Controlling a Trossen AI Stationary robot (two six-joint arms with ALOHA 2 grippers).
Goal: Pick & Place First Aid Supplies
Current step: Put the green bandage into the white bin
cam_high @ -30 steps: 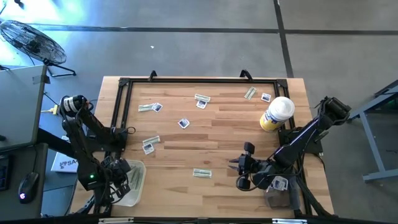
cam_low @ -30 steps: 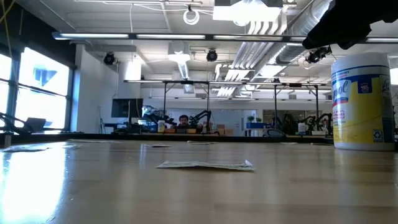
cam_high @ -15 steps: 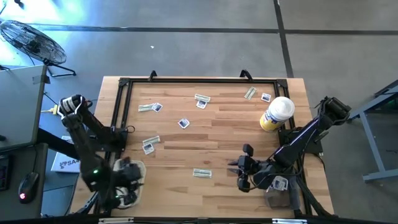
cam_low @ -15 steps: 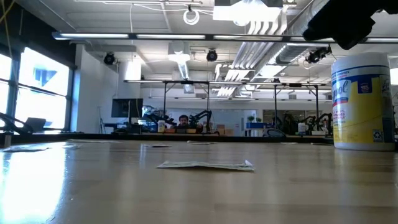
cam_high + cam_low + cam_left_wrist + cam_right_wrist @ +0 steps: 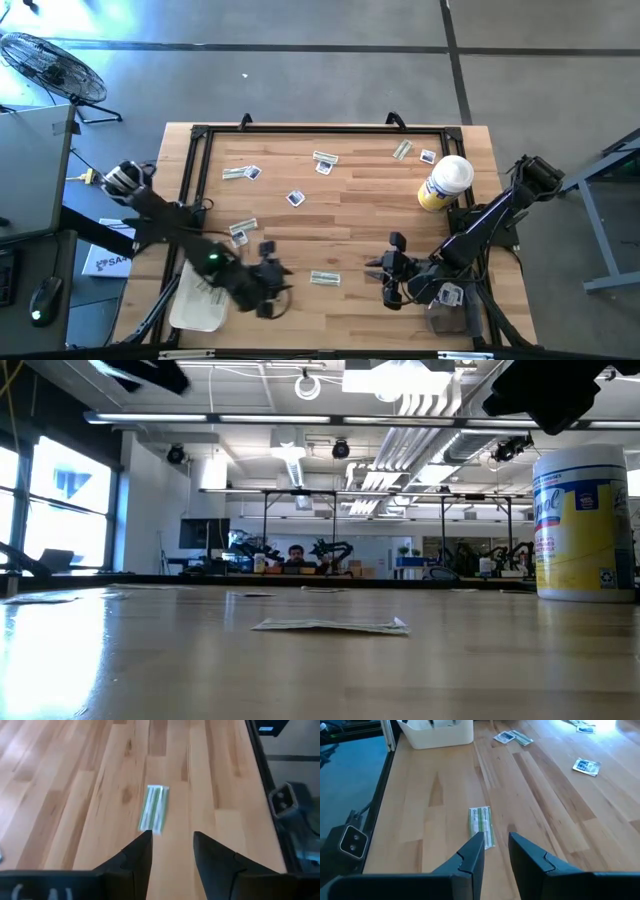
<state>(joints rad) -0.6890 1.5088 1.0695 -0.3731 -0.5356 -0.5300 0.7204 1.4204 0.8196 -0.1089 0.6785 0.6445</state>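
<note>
A narrow greenish-white strip packet (image 5: 325,278) lies flat on the wood near the table's near edge, between my two grippers; it also shows in the low view (image 5: 330,625). My left gripper (image 5: 272,285) hovers open just left of it, and the strip (image 5: 154,815) lies ahead of its fingers (image 5: 172,835). My right gripper (image 5: 383,280) waits open just right of it, with the same strip (image 5: 482,825) ahead of its fingertips (image 5: 495,837). More strips and small white squares (image 5: 242,232) (image 5: 295,198) (image 5: 323,160) lie scattered farther back.
A white bin (image 5: 200,295) with packets inside sits at the near left corner, also seen in the right wrist view (image 5: 437,730). A yellow bottle with a white cap (image 5: 443,183) stands at the right. A black frame (image 5: 320,128) borders the table.
My left arm has swung from over the white bin toward the table's right, and its gripper now hangs beside the near strip. The right arm has stayed nearly still. No packet has moved.
</note>
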